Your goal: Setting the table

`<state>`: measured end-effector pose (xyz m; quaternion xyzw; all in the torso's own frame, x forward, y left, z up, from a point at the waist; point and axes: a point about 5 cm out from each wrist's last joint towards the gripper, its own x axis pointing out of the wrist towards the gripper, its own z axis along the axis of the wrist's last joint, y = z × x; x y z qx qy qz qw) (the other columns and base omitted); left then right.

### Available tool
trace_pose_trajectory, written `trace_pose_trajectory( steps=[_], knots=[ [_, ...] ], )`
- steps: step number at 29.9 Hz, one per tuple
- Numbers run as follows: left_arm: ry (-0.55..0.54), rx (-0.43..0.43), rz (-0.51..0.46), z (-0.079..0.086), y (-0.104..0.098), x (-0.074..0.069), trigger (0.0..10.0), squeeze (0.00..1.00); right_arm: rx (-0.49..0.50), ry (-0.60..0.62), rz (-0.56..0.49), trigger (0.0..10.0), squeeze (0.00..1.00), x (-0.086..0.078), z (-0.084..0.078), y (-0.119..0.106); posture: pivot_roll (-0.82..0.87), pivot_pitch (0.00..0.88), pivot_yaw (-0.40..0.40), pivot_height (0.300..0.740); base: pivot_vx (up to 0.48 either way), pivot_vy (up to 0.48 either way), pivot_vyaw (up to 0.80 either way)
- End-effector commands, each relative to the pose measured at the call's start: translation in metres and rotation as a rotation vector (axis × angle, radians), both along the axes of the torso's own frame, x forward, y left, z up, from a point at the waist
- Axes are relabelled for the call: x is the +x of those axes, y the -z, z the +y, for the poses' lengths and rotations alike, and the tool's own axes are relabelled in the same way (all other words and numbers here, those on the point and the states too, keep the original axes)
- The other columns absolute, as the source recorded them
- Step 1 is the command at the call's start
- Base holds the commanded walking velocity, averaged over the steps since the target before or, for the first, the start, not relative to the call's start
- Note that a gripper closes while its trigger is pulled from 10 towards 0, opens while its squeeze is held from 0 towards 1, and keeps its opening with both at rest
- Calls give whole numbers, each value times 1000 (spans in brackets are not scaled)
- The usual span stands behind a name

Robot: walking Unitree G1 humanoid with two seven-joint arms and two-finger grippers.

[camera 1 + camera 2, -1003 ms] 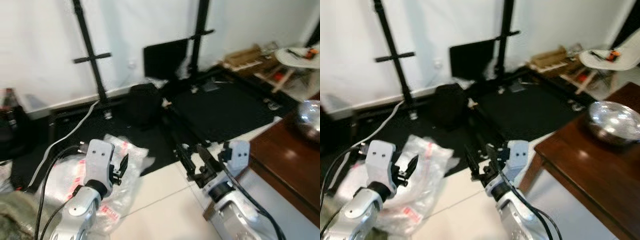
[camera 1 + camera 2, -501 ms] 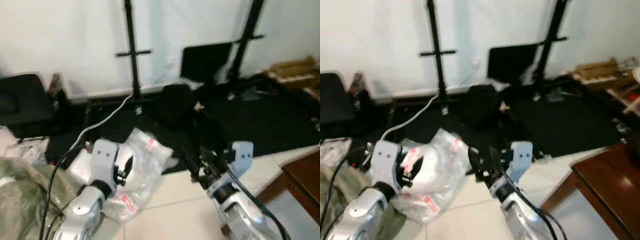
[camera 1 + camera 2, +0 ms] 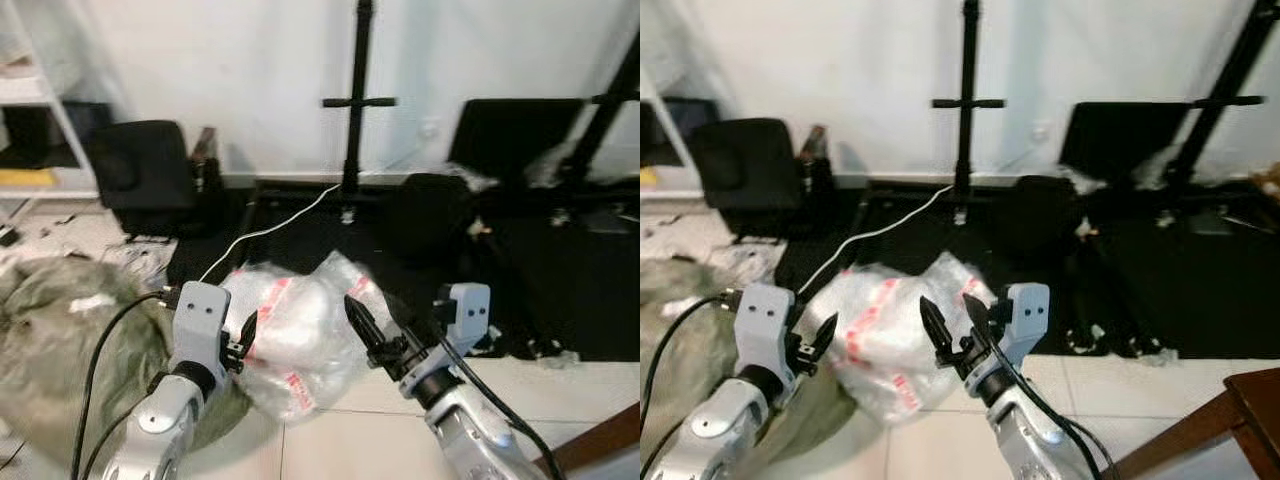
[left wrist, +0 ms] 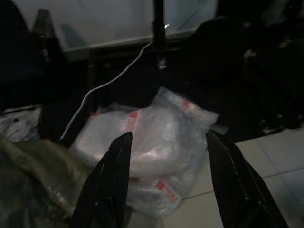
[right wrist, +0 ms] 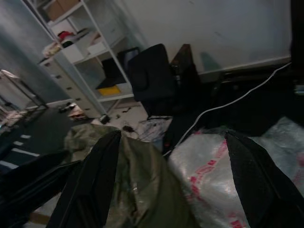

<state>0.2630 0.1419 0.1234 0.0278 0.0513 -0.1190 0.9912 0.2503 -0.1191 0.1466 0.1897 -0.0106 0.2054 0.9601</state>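
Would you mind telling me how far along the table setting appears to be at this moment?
Nothing looks done: no tableware is visible. Nothing is in hand; the left gripper and right gripper are both open and empty, raised above a clear plastic bag and an olive cloth on the floor. Just a corner of the wooden table is in view, so fetching and placing items all seems left.

A crumpled clear plastic bag with red markings (image 3: 890, 320) is lying on the floor at the centre of the frame, with the left gripper (image 3: 823, 335) hanging at its left edge and the right gripper (image 3: 952, 325), fingers spread apart, hanging in front of its right side. An olive-green fabric heap (image 3: 680, 310) is spreading across the lower left. A black stand pole with a crossbar (image 3: 967, 100) is rising at upper centre, and a dark brown wooden table corner (image 3: 1240, 420) is showing at lower right.
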Motion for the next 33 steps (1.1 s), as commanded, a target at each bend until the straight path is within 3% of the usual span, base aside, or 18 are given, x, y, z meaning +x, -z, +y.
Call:
trace_pose_trajectory(
  steps=[1, 33],
  knots=[
    [-20, 17, 34, 5, 7, -2, 10000, 0, 15, -15, 10, 10000, 0, -1, 5, 1, -44, 0, 88, 740, 0, 0, 756],
    [-88, 46, 70, 11, 12, 0, 10000, 0, 31, -34, 6, 10000, 0, -1, 7, 0, -34, 0, 84, 740, 0, 0, 756]
  ],
)
